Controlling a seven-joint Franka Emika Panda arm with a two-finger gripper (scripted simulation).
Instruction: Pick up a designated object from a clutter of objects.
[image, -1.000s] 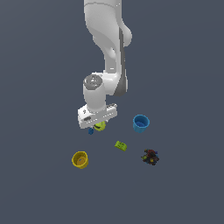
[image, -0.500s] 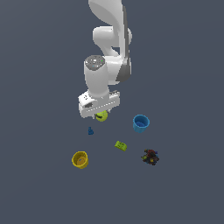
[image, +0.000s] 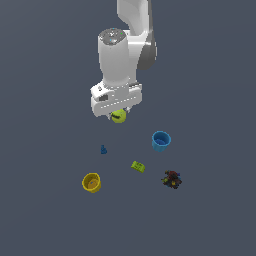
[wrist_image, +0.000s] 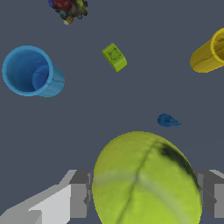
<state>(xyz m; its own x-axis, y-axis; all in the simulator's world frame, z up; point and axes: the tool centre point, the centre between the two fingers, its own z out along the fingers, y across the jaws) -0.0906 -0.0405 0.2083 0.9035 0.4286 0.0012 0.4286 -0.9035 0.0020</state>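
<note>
Farthest toward the exterior view's left on the grey counter (image: 45, 215) you have the yellow cup (image: 91, 182), standing upright with its mouth up. Just right of it and farther back sits the tiny blue piece (image: 103, 149). Above that, well clear of the counter, your gripper (image: 118, 114) is clamped on the yellow-green ball (image: 118, 116); the wrist view shows the ball (wrist_image: 146, 181) pinched between the two fingers (wrist_image: 78, 194), its dark slit-like mark visible near the upper side. Moving right, you see the flat green block (image: 138, 166) lying alone, then the blue cup (image: 161, 141) upright, and finally the dark multicoloured toy (image: 171, 179), just beyond the green block.
</note>
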